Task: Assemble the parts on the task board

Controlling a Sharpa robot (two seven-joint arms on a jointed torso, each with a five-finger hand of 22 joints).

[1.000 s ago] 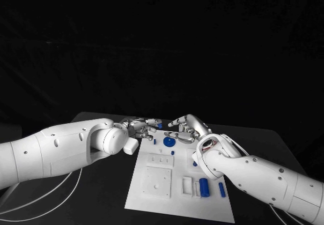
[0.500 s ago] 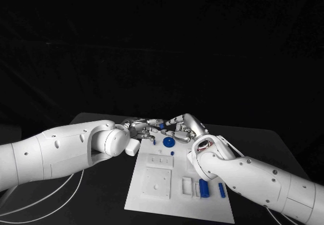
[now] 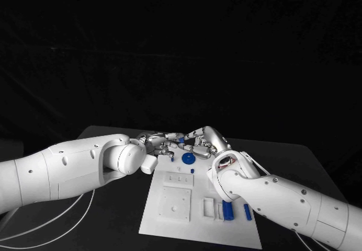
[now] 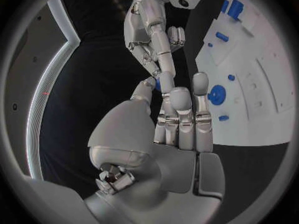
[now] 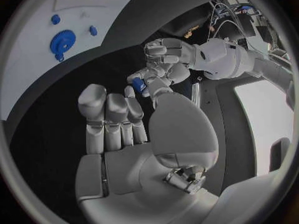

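A: What stage of assembly is shown?

B: Early to middle, by judgement. On the white rectangular task board (image 3: 181, 209), lying on the black tabletop (image 3: 294, 162), a blue toothed gear wheel (image 3: 189, 158) sits at the far end with a small blue round peg (image 3: 192, 170) just beside it. A blue upright block (image 3: 227, 209) and a slim blue bar (image 3: 247, 211) stand near the board's right edge. Several pale recesses look unfilled, so most seating appears left to do.

A: And the hands?

B: The two meet above the board's far end. A small blue part (image 5: 139, 84) is pinched at the fingertips of the left robot hand (image 5: 163, 59), whose other fingers are curled. The fingertips of the right robot hand (image 3: 205, 140) reach it; which hand bears the part is hard to tell, possibly both, in mid-handover.

A: Counts?

B: One board, two robot hands, one gear, one held part. In the left wrist view roughly six further blue pieces show on the board; small ones may be missed.
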